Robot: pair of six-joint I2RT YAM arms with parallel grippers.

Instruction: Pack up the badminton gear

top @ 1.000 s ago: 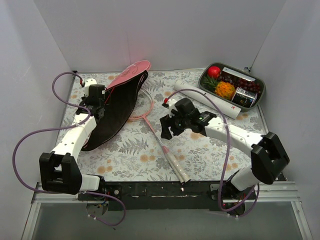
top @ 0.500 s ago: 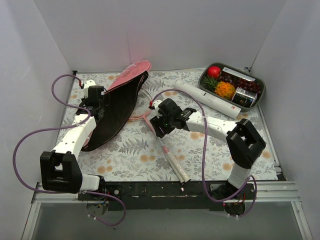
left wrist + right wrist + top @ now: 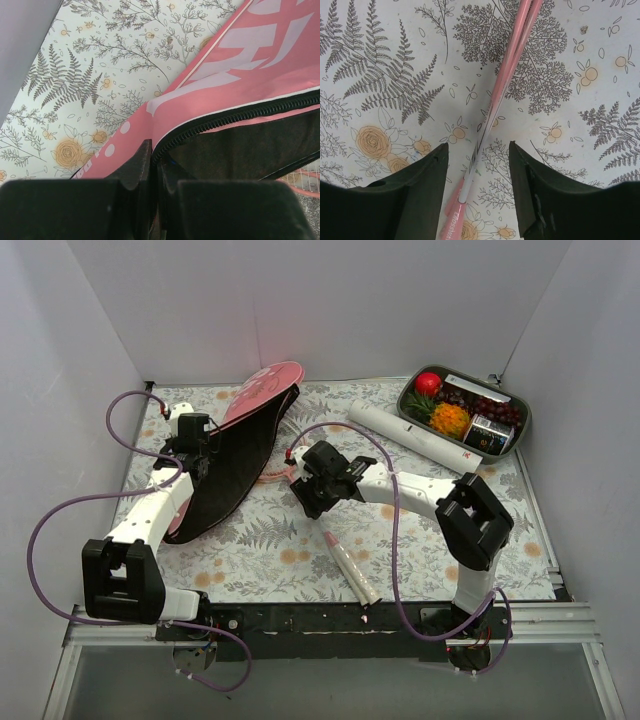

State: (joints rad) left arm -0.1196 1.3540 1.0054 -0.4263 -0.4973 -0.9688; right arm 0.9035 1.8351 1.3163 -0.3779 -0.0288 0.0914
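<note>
The pink racket bag point(image 3: 255, 390) with its black lining lies at the left. My left gripper point(image 3: 194, 443) is shut on its zip edge point(image 3: 210, 122), holding the mouth open. The pink racket's shaft point(image 3: 507, 65) runs across the floral cloth, its white handle point(image 3: 352, 573) near the front edge and its head point(image 3: 272, 476) at the bag's mouth. My right gripper point(image 3: 312, 492) hovers low over the shaft, jaws open, one finger point(image 3: 420, 185) on each side and neither touching it. A long white tube point(image 3: 415, 437) lies behind the right arm.
A grey tray point(image 3: 520, 420) of colourful fruit stands at the back right corner, just past the tube. White walls close in the left, back and right sides. Purple cables loop off both arms.
My right arm has swung left along the racket shaft toward the bag and dropped over it, its jaws narrowing. The left gripper keeps its hold on the bag.
</note>
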